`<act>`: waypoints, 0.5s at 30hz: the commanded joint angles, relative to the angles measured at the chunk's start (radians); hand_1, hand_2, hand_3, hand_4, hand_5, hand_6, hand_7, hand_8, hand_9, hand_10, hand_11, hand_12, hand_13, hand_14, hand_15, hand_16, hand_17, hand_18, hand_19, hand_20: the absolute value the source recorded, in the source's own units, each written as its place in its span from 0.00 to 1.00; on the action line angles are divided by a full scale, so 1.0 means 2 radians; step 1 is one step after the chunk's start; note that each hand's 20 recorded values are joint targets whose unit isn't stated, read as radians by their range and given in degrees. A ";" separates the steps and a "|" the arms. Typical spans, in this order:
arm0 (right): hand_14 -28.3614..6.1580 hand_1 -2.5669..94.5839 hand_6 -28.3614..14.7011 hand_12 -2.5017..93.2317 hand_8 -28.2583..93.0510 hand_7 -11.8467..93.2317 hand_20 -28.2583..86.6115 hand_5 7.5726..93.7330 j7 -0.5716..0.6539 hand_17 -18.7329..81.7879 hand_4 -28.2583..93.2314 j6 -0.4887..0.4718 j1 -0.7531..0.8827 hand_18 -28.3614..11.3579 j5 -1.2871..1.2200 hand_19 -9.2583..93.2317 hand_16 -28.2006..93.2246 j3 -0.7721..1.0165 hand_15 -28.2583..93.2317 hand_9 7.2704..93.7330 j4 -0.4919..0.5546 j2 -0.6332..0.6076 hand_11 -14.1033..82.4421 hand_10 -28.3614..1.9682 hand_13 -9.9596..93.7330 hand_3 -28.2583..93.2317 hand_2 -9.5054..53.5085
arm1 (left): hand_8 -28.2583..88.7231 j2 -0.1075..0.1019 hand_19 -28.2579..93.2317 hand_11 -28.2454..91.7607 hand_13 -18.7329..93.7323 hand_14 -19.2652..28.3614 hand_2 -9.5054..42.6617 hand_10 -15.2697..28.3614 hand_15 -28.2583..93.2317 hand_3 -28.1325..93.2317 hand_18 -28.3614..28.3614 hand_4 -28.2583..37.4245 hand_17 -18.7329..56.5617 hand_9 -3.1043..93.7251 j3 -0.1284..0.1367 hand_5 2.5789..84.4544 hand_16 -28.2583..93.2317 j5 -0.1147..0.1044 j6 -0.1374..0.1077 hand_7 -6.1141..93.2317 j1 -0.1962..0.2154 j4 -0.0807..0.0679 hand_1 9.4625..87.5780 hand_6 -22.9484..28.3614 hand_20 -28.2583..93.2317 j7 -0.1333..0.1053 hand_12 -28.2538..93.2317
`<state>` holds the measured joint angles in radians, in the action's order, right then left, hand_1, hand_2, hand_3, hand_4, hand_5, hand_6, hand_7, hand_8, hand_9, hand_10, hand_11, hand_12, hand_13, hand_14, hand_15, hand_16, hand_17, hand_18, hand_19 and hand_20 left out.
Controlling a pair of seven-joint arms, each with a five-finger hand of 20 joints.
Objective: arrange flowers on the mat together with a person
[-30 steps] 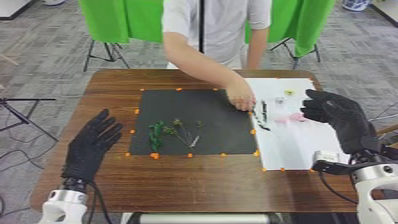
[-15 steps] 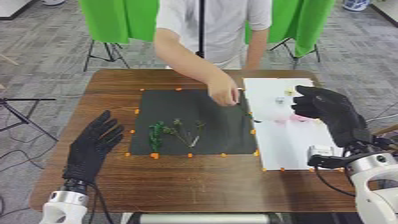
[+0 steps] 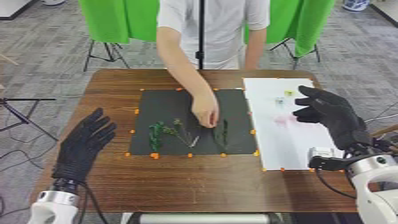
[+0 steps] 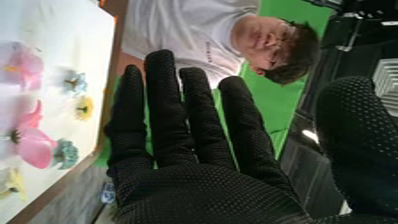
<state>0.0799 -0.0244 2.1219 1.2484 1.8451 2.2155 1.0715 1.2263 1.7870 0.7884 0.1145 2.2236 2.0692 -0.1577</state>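
Fingers (image 4: 167,115) of the right hand (image 3: 336,116) are straight, slightly apart, empty; premature reaching could strike the person's hand (image 3: 205,111) and displace the dark green sprig (image 3: 222,138).

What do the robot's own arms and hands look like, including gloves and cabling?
The left arm and right arm are white. The left hand and right hand wear black fabric gloves; the right one's fabric has a fine dotted texture, with rounded fingers. Thin dark cables run beside the wrists.
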 commanded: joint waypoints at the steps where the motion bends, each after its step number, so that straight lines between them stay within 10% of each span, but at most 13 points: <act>1: 0.37 0.20 0.51 0.26 0.15 0.27 0.59 0.37 0.007 0.30 0.04 -0.002 -0.005 0.13 -0.004 0.69 0.38 0.000 0.61 0.39 -0.001 0.002 0.34 0.40 0.43 0.93 0.25 | 0.16 0.022 0.60 0.41 0.38 0.70 0.23 0.62 0.45 0.82 0.89 0.05 0.13 0.30 -0.001 0.35 0.25 0.006 0.005 0.26 -0.002 -0.001 0.22 0.49 0.32 0.008 0.38; 7: 0.38 0.20 0.51 0.26 0.15 0.27 0.59 0.38 0.016 0.30 0.04 -0.016 -0.010 0.13 0.005 0.69 0.38 -0.007 0.61 0.40 -0.005 0.004 0.34 0.40 0.43 0.93 0.25 | 0.16 0.038 0.60 0.41 0.38 0.70 0.23 0.62 0.45 0.82 0.89 0.05 0.13 0.30 0.001 0.35 0.24 0.011 0.016 0.26 0.004 0.000 0.22 0.49 0.32 0.019 0.38; 15: 0.38 0.21 0.51 0.26 0.15 0.28 0.59 0.39 0.023 0.31 0.04 -0.005 -0.036 0.13 0.050 0.69 0.38 -0.025 0.61 0.41 -0.017 -0.006 0.35 0.39 0.45 0.93 0.25 | 0.16 0.023 0.60 0.41 0.38 0.70 0.23 0.62 0.45 0.82 0.89 0.05 0.13 0.30 -0.002 0.35 0.25 0.006 0.020 0.26 -0.007 0.001 0.22 0.49 0.32 0.023 0.38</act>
<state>0.1193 -0.0406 2.0832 1.2651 1.8206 2.1979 1.0719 1.2860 1.7862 0.7978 0.1327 2.2132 2.0690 -0.1295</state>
